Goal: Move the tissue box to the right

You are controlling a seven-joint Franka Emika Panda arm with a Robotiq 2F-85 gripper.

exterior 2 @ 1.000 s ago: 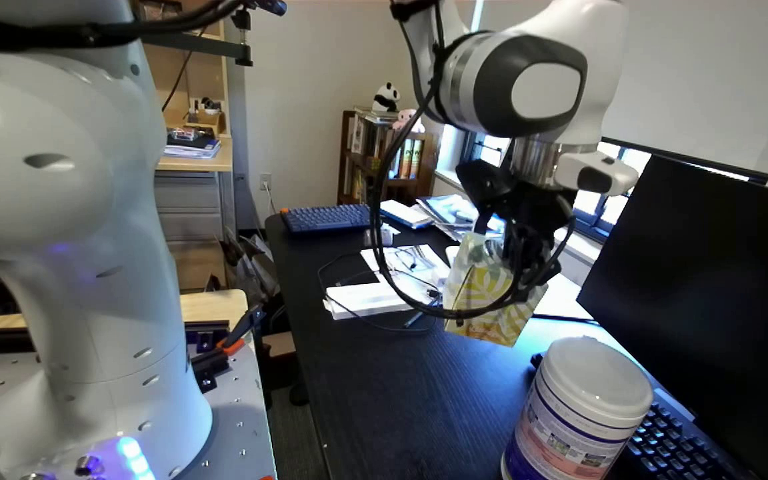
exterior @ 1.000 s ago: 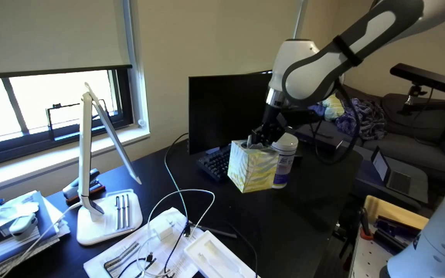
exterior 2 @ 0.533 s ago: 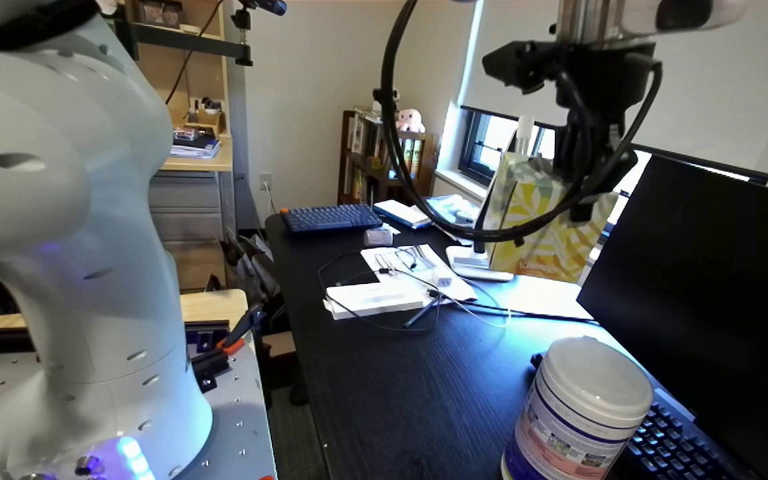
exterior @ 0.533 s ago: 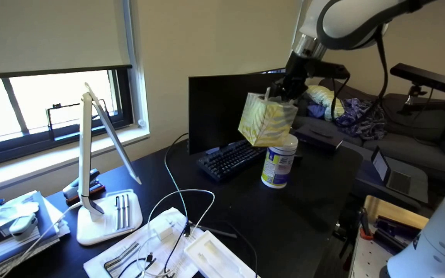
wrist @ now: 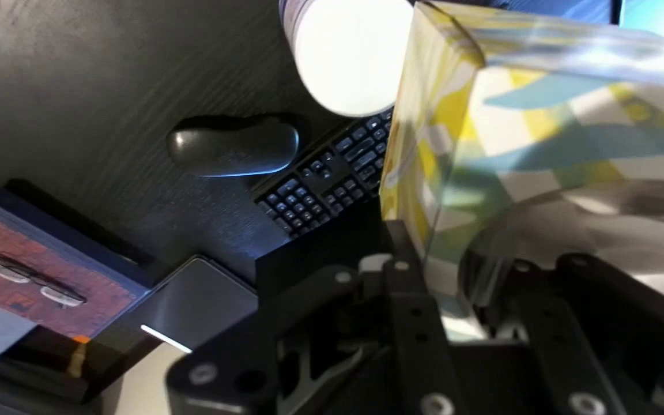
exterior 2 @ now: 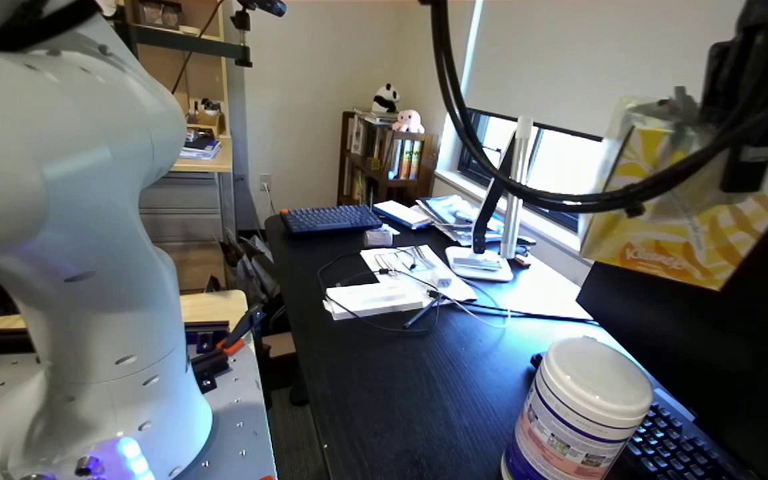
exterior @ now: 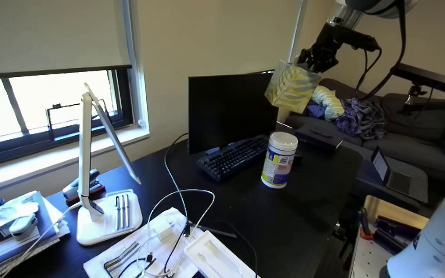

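Your box hangs tilted in the air, well above the dark tabletop; your hand grips it by one wall. Lower down, a white-lidded canister stands upright beside the keyboard, near the monitor.

the tissue box hangs tilted in the air at the upper right in an exterior view, held by the black gripper, one finger against its printed side. a black cable loops across in front of it. below and apart from it, the white-lidded canister is cut off by the lower edge, just beside a keyboard. a lamp and papers sit farther back on the dark desk.
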